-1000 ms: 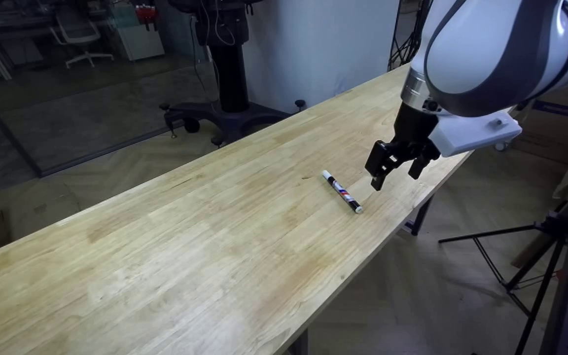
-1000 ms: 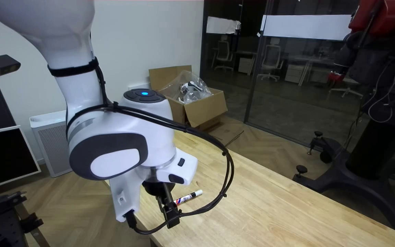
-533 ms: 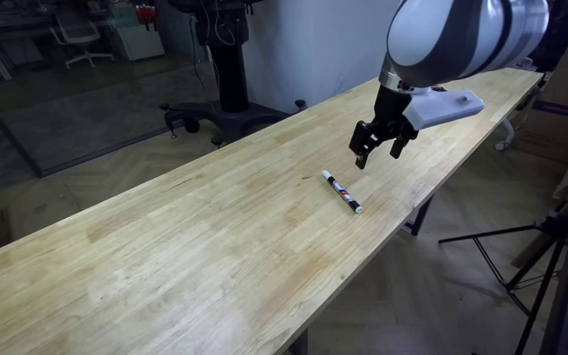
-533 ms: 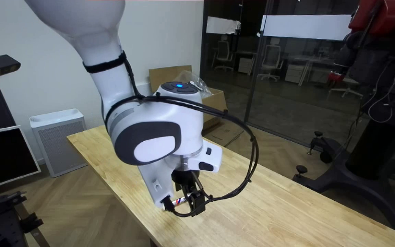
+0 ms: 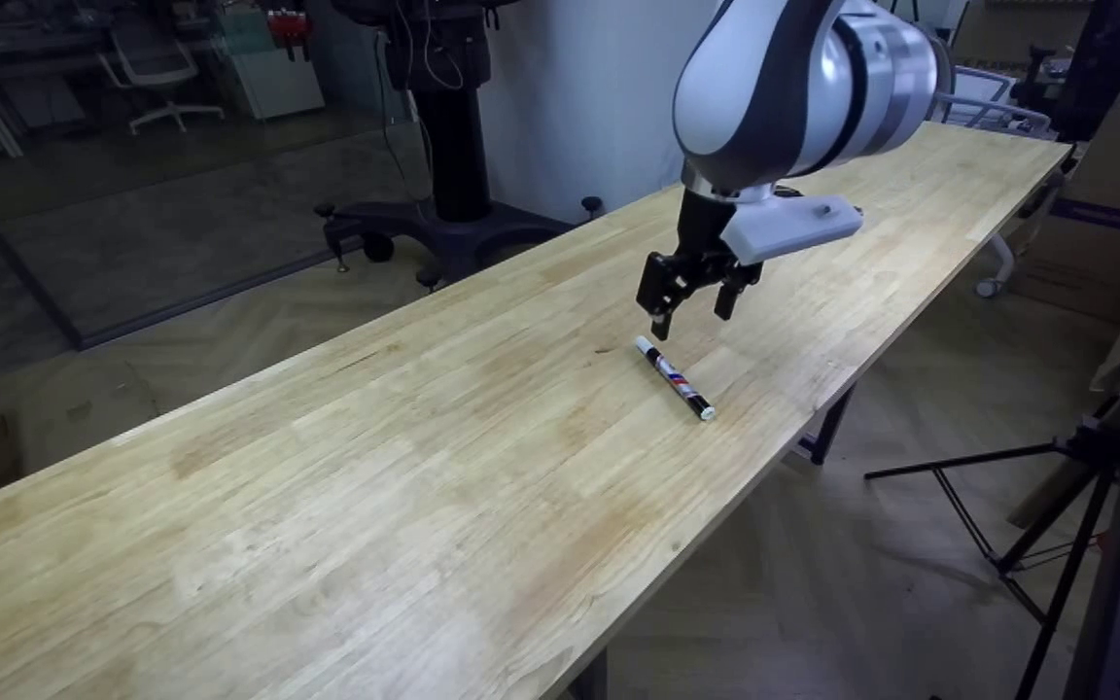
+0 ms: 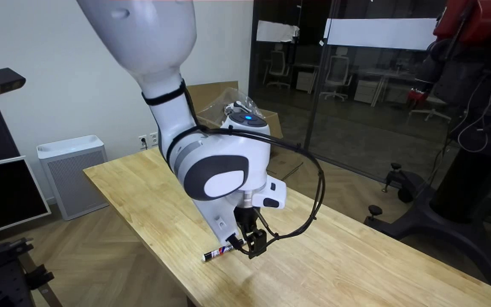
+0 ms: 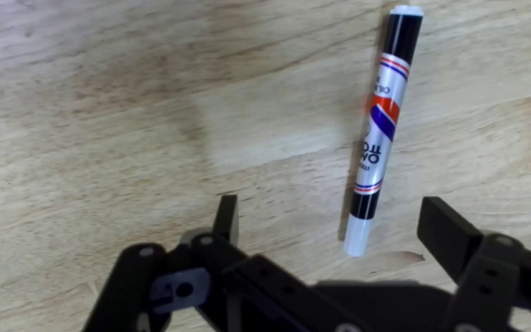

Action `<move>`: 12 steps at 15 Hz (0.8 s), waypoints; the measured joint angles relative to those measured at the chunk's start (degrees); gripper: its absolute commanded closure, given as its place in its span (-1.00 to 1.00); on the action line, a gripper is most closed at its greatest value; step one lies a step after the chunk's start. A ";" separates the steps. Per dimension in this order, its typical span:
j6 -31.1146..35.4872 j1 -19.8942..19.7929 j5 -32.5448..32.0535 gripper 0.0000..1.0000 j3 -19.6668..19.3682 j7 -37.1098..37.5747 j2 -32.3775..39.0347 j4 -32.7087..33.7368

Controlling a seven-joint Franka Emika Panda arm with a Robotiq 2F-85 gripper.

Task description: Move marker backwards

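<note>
The marker is a black and white stick with red and blue marks. It lies flat on the wooden table, in an exterior view (image 5: 677, 380), in an exterior view (image 6: 217, 253) where the arm hides part of it, and in the wrist view (image 7: 380, 124). My gripper (image 5: 692, 321) is open and empty, above the table near the marker's white-capped end. In the wrist view the open fingers (image 7: 331, 210) stand wide apart, with the white cap between them in the picture but not touched. The gripper (image 6: 255, 248) partly covers the cap end in an exterior view.
The long wooden table (image 5: 375, 506) has its edges in sight in both exterior views. A black wheeled stand (image 5: 458, 224) is beyond its far side. A tripod (image 5: 1095, 447) stands off the near side. An open cardboard box (image 6: 273, 123) is on the floor behind the arm.
My gripper has moved across the table, leftward in one picture and rightward in the other, to the marker's cap end. The marker has not moved. The fingers stay open.
</note>
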 measured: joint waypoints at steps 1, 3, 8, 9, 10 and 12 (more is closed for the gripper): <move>0.01 0.77 -0.06 -1.00 -0.07 0.00 1.59 1.64; -0.01 2.26 -0.05 -1.00 -0.07 0.02 4.67 5.07; 0.16 3.82 0.20 -0.07 0.29 0.18 10.25 11.25; 0.23 3.83 0.20 0.08 0.27 0.20 10.62 11.79; 0.28 3.82 0.20 0.20 0.24 0.21 10.72 12.01; 0.48 3.88 0.20 0.50 0.23 0.27 10.71 12.27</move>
